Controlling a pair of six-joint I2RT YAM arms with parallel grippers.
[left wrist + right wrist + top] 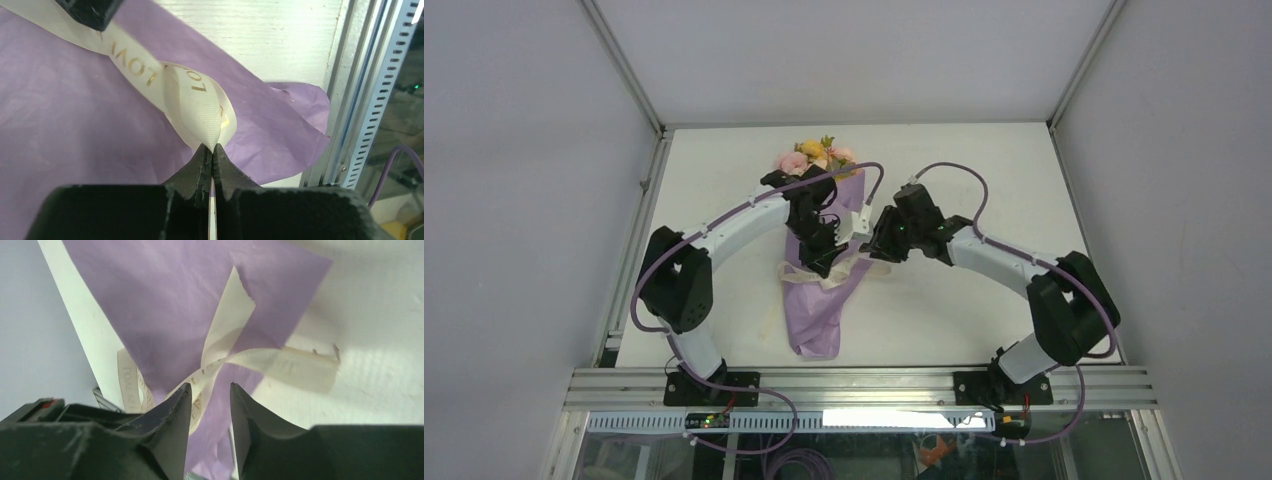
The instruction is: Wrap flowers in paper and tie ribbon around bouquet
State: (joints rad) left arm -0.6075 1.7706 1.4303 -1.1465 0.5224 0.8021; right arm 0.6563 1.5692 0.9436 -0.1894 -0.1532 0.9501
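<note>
The bouquet lies on the white table with its flowers at the far end and the lilac paper cone tapering toward me. The cream ribbon crosses the cone's middle. In the left wrist view my left gripper is shut on a loop of the ribbon, printed with gold letters, above the paper. My right gripper stands open just right of the cone. A ribbon strand runs past its left fingertip, and of the crossed ribbon ends beyond, one lies on the paper and the other reaches past its edge. The stems are hidden.
The table ends at an aluminium rail along the near edge, where both arm bases are bolted. That rail shows close to the cone's narrow end in the left wrist view. Grey walls and frame posts surround the table.
</note>
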